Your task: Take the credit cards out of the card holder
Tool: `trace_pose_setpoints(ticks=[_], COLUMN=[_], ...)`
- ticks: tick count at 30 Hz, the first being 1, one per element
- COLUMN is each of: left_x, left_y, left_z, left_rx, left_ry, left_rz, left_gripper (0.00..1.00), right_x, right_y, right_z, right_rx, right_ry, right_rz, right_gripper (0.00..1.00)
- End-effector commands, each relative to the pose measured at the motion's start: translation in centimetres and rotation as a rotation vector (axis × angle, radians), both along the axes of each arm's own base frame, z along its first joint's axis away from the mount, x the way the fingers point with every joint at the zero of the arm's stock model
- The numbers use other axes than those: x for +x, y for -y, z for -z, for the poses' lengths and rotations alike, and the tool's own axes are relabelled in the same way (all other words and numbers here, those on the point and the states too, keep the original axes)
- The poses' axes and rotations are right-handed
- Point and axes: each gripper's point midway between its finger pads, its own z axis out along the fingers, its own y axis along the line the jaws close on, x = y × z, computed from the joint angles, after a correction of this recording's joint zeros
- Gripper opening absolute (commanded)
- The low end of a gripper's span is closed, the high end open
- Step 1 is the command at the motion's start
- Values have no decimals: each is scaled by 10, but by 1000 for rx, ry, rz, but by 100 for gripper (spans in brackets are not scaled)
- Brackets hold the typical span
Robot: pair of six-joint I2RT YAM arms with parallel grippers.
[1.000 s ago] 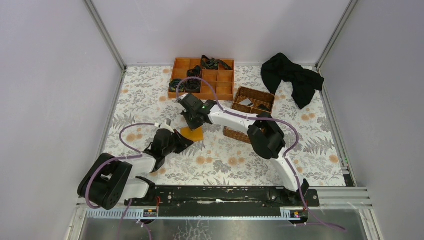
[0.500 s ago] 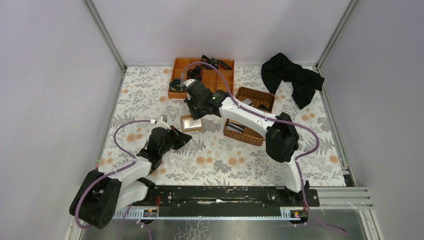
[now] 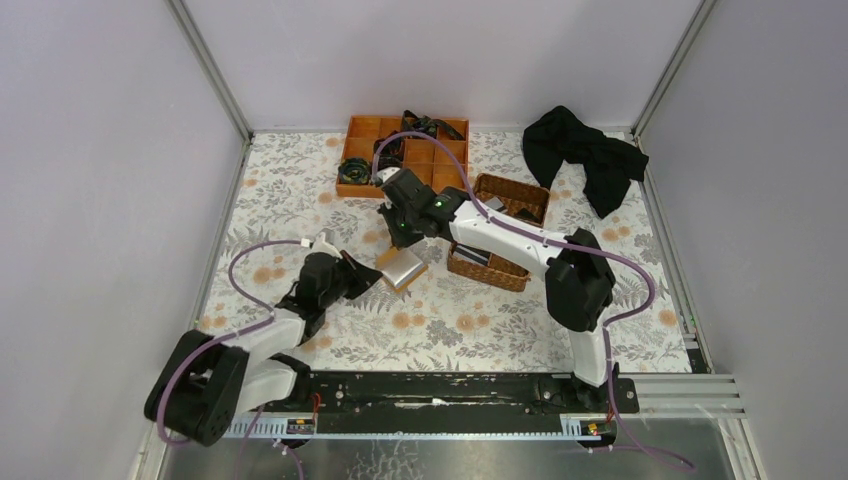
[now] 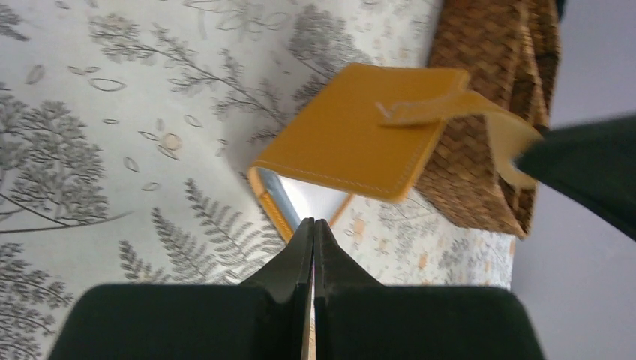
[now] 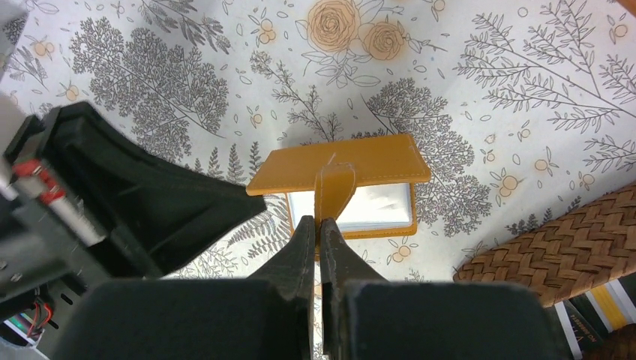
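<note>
My left gripper (image 4: 313, 226) is nearest, low over the table (image 3: 300, 200). Its jaws are pressed together with nothing I can see between them, and the tips sit just at the near edge of the holder (image 4: 352, 142). The holder lies mid-table, just left of the basket (image 5: 555, 247), with its orange cover tilted up so the pale inside shows. My right gripper (image 5: 315, 225) reaches in from the far side, clamped on the strap (image 5: 334, 184), and that is what lifts the cover.

To do this well, I judge the right should hold the strap steady and high. The left should then part its jaws and slide one finger in flat to catch a card edge, not the lining. Too hard a pull would drag the whole holder. I cannot make out any cards.

The table has a floral covering that may wrinkle under a push. Farther off are an orange tray (image 3: 455, 185) and a black cloth (image 3: 585, 155). Plain pale walls close it in.
</note>
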Motion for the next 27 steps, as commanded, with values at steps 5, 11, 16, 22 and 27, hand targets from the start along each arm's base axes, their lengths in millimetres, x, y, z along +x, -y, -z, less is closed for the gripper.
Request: trace_pose_setpoints(ticks=[5, 11, 16, 22, 27], left_x=[50, 69, 80, 94, 115], left_y=[19, 32, 25, 4, -17], left_z=[-23, -26, -17, 10, 33], left_rx=[-63, -102, -95, -125, -131], left_ry=[70, 63, 32, -37, -76], left_rz=[27, 46, 20, -47, -117], left_gripper=[0, 0, 0, 0, 0], right_x=[5, 23, 35, 38, 39], right_y=[-15, -25, -29, -30, -25], right_z=[-27, -29, -24, -19, -24], right_rx=[55, 35, 48, 47, 43], right_ry=[49, 69, 40, 29, 54], right_rz=[-85, -112, -119, -120, -112], right_gripper=[0, 2, 6, 27, 57])
